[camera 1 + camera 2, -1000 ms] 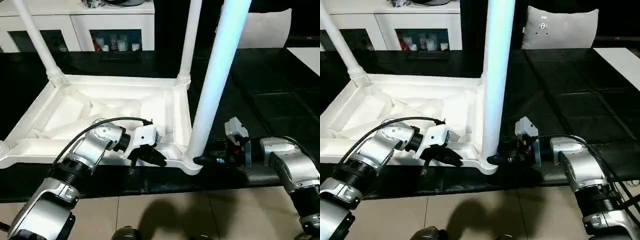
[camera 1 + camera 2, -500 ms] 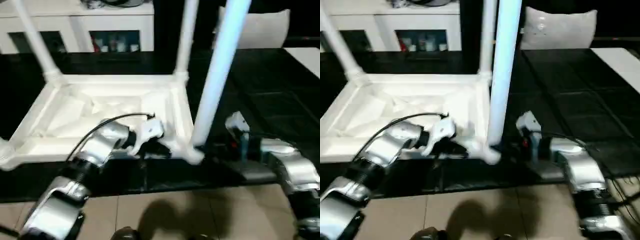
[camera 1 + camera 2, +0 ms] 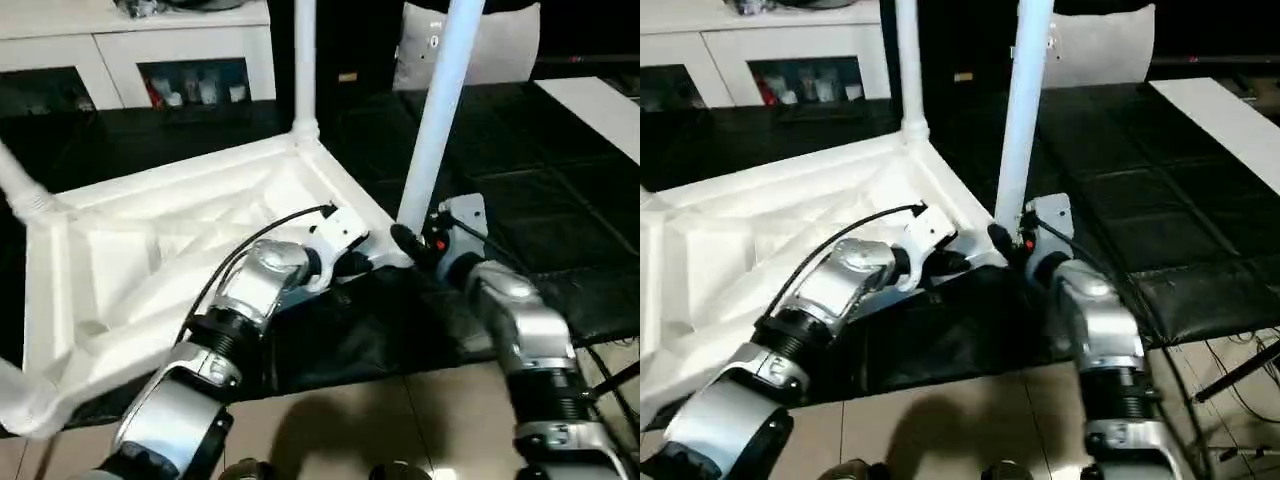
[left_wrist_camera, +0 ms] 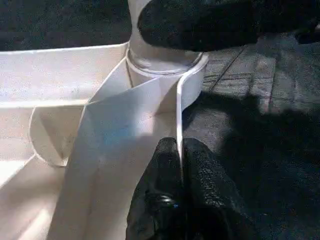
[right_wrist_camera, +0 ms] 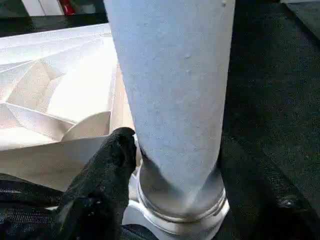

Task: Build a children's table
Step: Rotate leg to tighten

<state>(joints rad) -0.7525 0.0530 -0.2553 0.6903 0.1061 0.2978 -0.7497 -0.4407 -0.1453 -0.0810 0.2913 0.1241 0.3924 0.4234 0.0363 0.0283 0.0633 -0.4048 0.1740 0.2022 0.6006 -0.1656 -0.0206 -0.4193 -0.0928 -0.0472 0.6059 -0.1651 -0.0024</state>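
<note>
Right, our left gripper (image 4: pixel 179 170) is pinching the thin upright rim wall of the white plastic rectangular table top (image 3: pixel 160 240), one black finger on each side of that wall, just beside the round corner socket (image 4: pixel 167 62). Our right gripper (image 3: pixel 402 238) sits at that same corner from the other side; one black finger (image 5: pixel 107 170) is pressed against the base of the long tapered round white leg (image 3: pixel 435 110) where it enters the socket, but we cannot tell how the second finger stands, so whether the pair is spread or pressed together we cannot tell.

That leg stands upright in the corner socket nearest our right arm. The table top lies upside down, its ribbed underside facing up, on the black tiled platform (image 3: pixel 520 190), with the held corner near the platform's front edge. A second white leg (image 3: pixel 305 60) rises upright from the far corner socket, and a third white leg (image 3: pixel 20 185) leans out from the corner towards the platform's left edge. Behind the platform stands a white cabinet with glass doors (image 3: pixel 150 55), and a white cushion (image 3: pixel 500 45) rests at the far right.
</note>
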